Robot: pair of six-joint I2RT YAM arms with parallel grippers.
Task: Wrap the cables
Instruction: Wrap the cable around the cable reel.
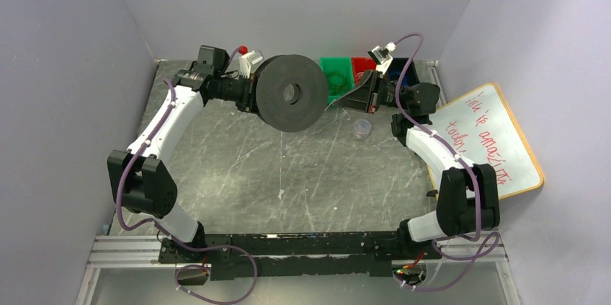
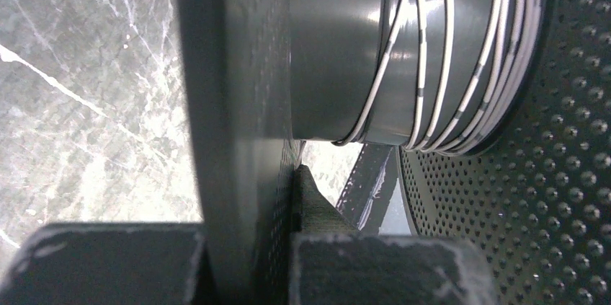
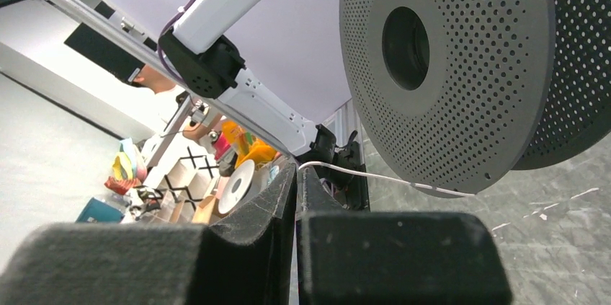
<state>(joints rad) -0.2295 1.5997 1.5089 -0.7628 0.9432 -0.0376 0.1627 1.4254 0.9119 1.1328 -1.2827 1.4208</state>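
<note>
A dark grey perforated spool (image 1: 290, 93) is held up above the table's far middle. My left gripper (image 2: 284, 197) is shut on one flange of the spool (image 2: 238, 103), its fingers on either side of the flange. A white cable with dark bands (image 2: 432, 67) is wound in several turns on the hub. My right gripper (image 3: 297, 175) is shut on the free end of the cable (image 3: 375, 175), which runs taut from the fingertips to the spool's rim (image 3: 461, 74). In the top view the right gripper (image 1: 354, 96) sits just right of the spool.
Green (image 1: 336, 76) and red (image 1: 363, 67) bins stand at the table's back edge. A small clear jar (image 1: 362, 129) sits on the marble table (image 1: 288, 175) below the right gripper. A whiteboard (image 1: 490, 139) leans at the right wall.
</note>
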